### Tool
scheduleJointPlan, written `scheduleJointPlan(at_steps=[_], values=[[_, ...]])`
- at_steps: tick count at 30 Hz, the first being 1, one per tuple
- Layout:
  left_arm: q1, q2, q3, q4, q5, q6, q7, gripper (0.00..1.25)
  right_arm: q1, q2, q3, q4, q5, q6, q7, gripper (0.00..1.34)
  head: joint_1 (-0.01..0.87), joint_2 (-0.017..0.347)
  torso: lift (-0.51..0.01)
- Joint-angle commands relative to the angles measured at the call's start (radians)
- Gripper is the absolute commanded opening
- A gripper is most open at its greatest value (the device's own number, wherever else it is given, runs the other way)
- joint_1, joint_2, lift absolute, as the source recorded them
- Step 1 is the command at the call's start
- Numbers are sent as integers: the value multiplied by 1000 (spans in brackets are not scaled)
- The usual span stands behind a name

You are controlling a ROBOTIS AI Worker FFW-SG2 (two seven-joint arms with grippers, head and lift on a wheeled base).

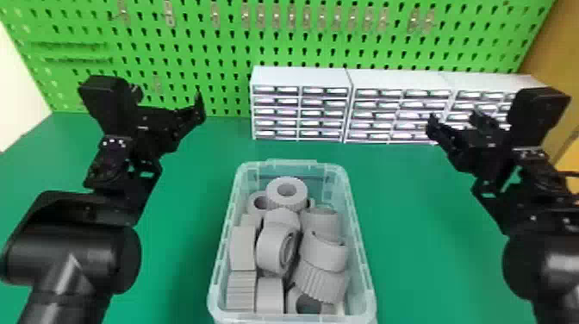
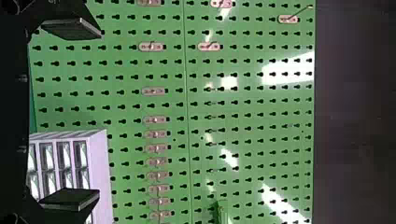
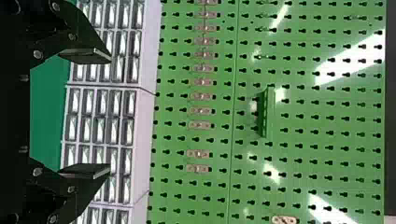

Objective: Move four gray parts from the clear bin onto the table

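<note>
Gray parts [image 1: 269, 252] lie heaped in the clear bin [image 1: 364, 275]; they look stiff and fairly light, perhaps slick. The top ring [image 1: 286, 202] seems best pinched across its outer wall. Left gripper [image 2: 95, 113] and right gripper [image 3: 110, 113]: spread, empty.

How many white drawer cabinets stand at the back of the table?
3: left cabinet, middle cabinet and right cabinet, the last partly hidden by the right arm.

A workshop bench; green pegboard [image 1: 207, 60] behind, small-drawer cabinets [image 1: 301, 79] (white) against it.
</note>
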Motion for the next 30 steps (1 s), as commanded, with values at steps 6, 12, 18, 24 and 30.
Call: scheduleJointPlan(at_steps=[6, 12, 18, 24, 30], values=[[1, 0, 7, 0, -11, 0, 0, 1155, -36, -14, 24, -2, -27, 55, 0, 896, 686, 26, -50], [8, -1, 13, 0, -15, 0, 0, 1155, -84, -28, 86, -5, -42, 135, -2, 896, 686, 26, -50], [5, 0, 16, 0, -21, 0, 0, 1154, -142, -47, 172, -3, -53, 239, -2, 896, 686, 26, -50], [5, -1, 17, 0, -23, 0, 0, 1154, -190, -56, 252, 5, -73, 322, -2, 896, 686, 26, -50], [5, -1, 19, 0, -23, 0, 0, 1155, -234, -59, 321, 34, -97, 403, -3, 897, 686, 26, -50]])
